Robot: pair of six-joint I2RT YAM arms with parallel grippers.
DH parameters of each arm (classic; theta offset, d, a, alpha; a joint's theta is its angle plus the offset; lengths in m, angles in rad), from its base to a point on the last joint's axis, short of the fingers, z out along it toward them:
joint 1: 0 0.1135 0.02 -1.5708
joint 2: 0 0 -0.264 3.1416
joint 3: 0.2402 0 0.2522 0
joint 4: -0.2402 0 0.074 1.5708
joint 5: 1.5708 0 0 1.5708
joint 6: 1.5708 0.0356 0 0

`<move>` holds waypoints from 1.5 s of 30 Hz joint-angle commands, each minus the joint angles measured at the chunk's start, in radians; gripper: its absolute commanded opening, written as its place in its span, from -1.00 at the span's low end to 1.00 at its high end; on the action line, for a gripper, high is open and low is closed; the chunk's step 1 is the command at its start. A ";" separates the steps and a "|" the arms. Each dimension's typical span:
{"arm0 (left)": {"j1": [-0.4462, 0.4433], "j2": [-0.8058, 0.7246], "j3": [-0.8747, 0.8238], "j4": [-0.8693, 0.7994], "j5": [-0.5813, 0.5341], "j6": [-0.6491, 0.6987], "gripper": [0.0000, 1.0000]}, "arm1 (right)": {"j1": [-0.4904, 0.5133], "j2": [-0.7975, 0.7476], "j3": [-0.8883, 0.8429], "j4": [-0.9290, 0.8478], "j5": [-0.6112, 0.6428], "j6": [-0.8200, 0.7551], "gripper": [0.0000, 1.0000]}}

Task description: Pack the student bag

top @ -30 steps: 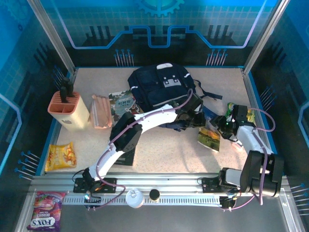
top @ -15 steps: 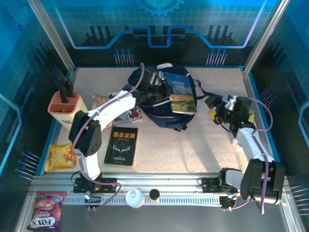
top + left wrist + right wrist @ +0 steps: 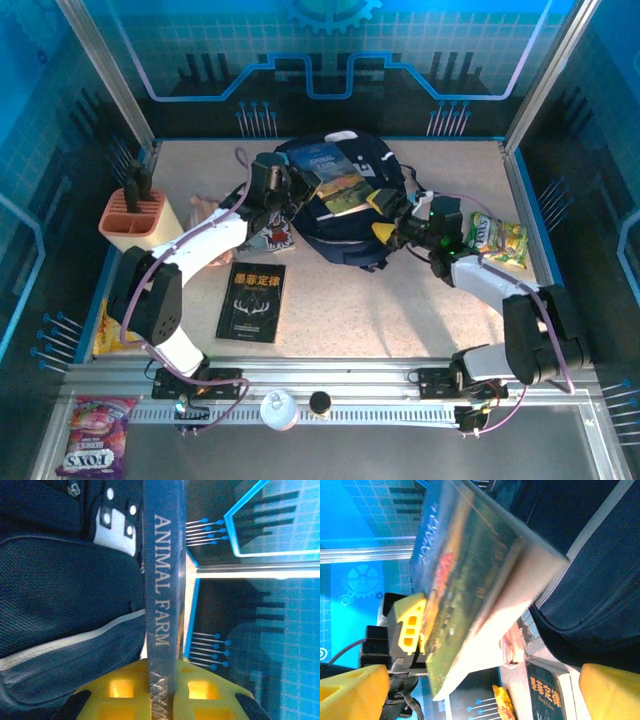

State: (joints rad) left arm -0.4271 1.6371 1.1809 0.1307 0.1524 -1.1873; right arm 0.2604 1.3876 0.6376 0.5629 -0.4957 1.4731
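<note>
The student bag (image 3: 335,232), dark navy with thin white stripes, lies at the back middle of the table. My left gripper (image 3: 303,188) is shut on a book whose spine reads ANIMAL FARM (image 3: 335,178) and holds it tilted above the bag's top. In the left wrist view the yellow fingers (image 3: 120,690) clamp the spine (image 3: 162,580), with the bag (image 3: 65,580) beside it. My right gripper (image 3: 380,217) is open at the bag's right side, nothing between its fingers. In the right wrist view its gripper (image 3: 480,695) faces the book's cover (image 3: 470,580) and the bag (image 3: 600,580).
A black book (image 3: 252,300) lies flat front left of the bag, another book (image 3: 277,236) under my left arm. An orange holder (image 3: 140,225) and a pink item (image 3: 205,207) stand at the left. A green snack pack (image 3: 497,238) lies right, a yellow one (image 3: 112,322) left.
My left arm swung from the bag's right side to its middle, carrying the book over the bag. My right gripper opened wide and moved left to the bag's side.
</note>
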 commanded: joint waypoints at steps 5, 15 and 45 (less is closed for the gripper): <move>0.010 -0.027 -0.004 0.199 0.014 -0.104 -1.00 | 0.099 0.108 0.074 0.236 0.123 0.142 0.93; 0.008 -0.016 -0.013 0.213 0.024 -0.136 -1.00 | 0.147 0.248 0.104 0.427 0.185 0.182 0.62; 0.011 -0.001 0.137 -0.364 -0.028 0.484 0.54 | -0.084 -0.074 0.033 0.030 0.148 -0.184 -0.85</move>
State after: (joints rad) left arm -0.4187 1.6100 1.2350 -0.0666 0.1215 -0.9020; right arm 0.2256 1.4097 0.6670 0.7071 -0.3252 1.4265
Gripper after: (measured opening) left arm 0.758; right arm 0.130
